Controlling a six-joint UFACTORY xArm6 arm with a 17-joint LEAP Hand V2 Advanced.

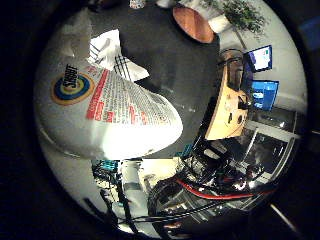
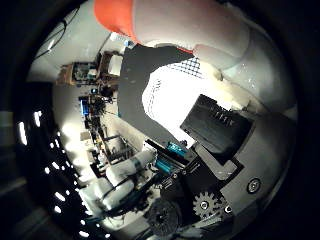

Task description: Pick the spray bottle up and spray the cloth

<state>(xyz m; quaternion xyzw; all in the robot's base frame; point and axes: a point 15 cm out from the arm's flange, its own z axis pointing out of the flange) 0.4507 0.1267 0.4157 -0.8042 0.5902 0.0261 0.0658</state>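
The white spray bottle (image 1: pixel 105 100), with a printed label, fills much of the little finger side view and sits close against the palm. In the thumb side view its white body (image 2: pixel 225 35) and orange spray head (image 2: pixel 115 15) run along the edge. My hand (image 2: pixel 218 128) has a black finger curled in beside the bottle and holds it above the dark table (image 2: pixel 140 75). The white cloth with black grid lines (image 1: pixel 115 52) lies crumpled on that table beyond the bottle; it also shows in the thumb side view (image 2: pixel 175 85).
A round wooden table (image 1: pixel 195 22) stands past the dark table. A wooden desk (image 1: pixel 232 100) and two lit screens (image 1: pixel 263 75) are off to one side. Cluttered shelves and equipment (image 2: pixel 95 110) line the room.
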